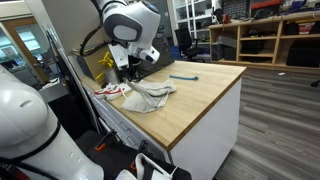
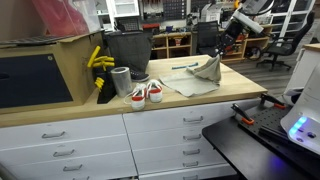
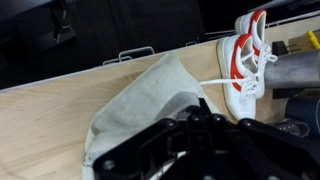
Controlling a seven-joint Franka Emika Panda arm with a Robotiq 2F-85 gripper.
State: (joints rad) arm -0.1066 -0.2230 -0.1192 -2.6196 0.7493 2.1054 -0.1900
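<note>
Over the wooden counter (image 1: pixel 205 95), the gripper (image 2: pixel 220 54) has its fingers drawn together, pinching a raised corner of the grey cloth (image 2: pixel 200 78). The wrist view hides the tips. Cloth peaks at that corner, w/ the rest draped flat on the counter. Its long axis runs from the gripper toward the white-red sneakers (image 2: pixel 146 93), low end just beside them. Blue pen (image 1: pixel 183 77) lies nearby, apart from the cloth.
</note>
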